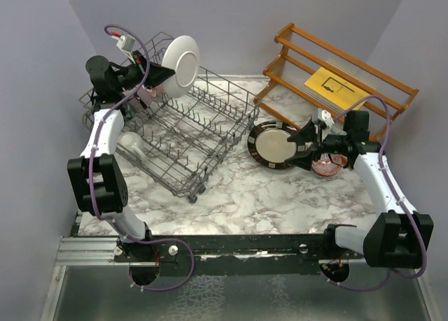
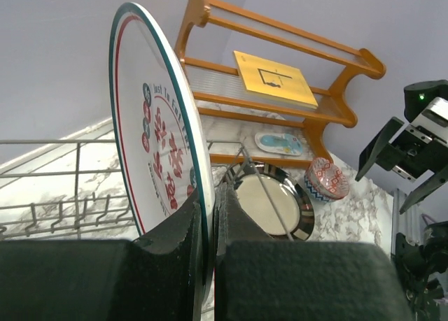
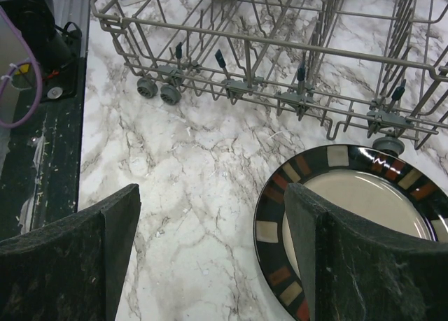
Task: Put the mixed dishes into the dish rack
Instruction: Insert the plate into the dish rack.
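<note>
Left jaws clamp the lower rim of a white plate with red characters (image 2: 154, 146), holding it upright above the dish rack (image 1: 189, 132). Right jaws stand wide apart and empty over the marble surface (image 1: 266, 195), a dark-rimmed plate (image 3: 371, 198) lying partly beneath them, just beside the rack.

Plates: two, namely one white plate (image 1: 183, 63) with red lettering and one dark-rimmed plate (image 1: 273, 145). Bowls: one red patterned bowl (image 2: 327, 179). Small dishes: one blue oval dish (image 2: 280, 143). Pale glass (image 1: 131, 145): one, type uncertain. Dish rack (image 1: 203, 125): one, with three wheels (image 3: 147, 88) visible. Wooden shelf (image 2: 190, 24): one. Yellow sheet (image 1: 339, 87): one.
</note>
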Tool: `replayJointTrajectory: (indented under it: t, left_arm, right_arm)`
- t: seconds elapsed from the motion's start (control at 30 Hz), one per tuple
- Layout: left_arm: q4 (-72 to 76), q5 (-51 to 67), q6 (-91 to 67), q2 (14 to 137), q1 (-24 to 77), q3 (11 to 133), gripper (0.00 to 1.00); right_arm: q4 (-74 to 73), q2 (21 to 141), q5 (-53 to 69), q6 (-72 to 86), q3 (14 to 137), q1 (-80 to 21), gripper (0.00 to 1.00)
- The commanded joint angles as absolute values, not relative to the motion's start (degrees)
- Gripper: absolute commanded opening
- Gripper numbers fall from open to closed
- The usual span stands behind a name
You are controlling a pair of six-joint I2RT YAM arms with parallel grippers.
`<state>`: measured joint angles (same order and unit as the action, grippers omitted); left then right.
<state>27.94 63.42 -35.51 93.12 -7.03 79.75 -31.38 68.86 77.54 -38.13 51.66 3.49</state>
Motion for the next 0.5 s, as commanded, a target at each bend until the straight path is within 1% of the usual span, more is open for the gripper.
replayJointTrajectory:
  t: [0.0, 0.13, 0.3, 0.47]
  left_arm:
    - [40.6, 69.1, -43.9, 99.9, -9.6, 85.8, 0.00]
    - [39.0, 70.3, -43.6, 104.9, -10.7, 89.5, 0.00]
    - [36.7, 70.5, -41.4, 107.7, -12.5, 90.2, 0.00]
    - [26.8, 70.3, -33.4, 109.1, -13.1, 92.5, 0.00]
  right_arm:
    - [-29.0, 69.6, 78.7, -38.2, 51.2, 3.9, 0.83]
    - [-29.0, 69.9, 78.4, -38.4, 51.1, 3.9, 0.83]
    - [-29.0, 70.2, 78.2, -38.4, 51.1, 3.9, 0.83]
    - [-28.9, 70.4, 78.1, -38.5, 51.0, 3.9, 0.83]
